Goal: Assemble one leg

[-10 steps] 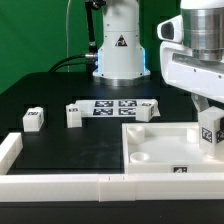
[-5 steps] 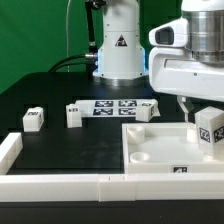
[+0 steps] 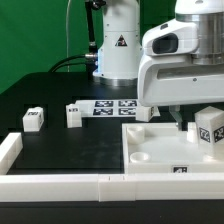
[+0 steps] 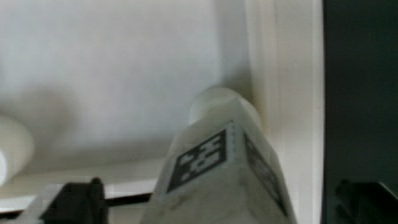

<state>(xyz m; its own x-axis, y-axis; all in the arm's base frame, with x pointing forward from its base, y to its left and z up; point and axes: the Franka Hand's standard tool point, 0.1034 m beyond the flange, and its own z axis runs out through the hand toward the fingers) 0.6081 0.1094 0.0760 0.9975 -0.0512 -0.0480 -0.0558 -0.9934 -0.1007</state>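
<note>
Exterior view: the leg (image 3: 210,128) stands upright on the large white panel (image 3: 160,152), near the panel's 3 o'clock edge. The Panda arm's white wrist housing (image 3: 185,65) hangs right above the leg. Wrist view: the leg (image 4: 214,165), tag face showing, sits between the two dark fingertips (image 4: 80,203) and beside the panel's raised rim; the jaws are spread and pinch nothing. Three further legs (image 3: 75,115) and the marker board (image 3: 115,105) rest on the black tabletop (image 3: 60,145), from 9 to 12 o'clock of the panel.
</note>
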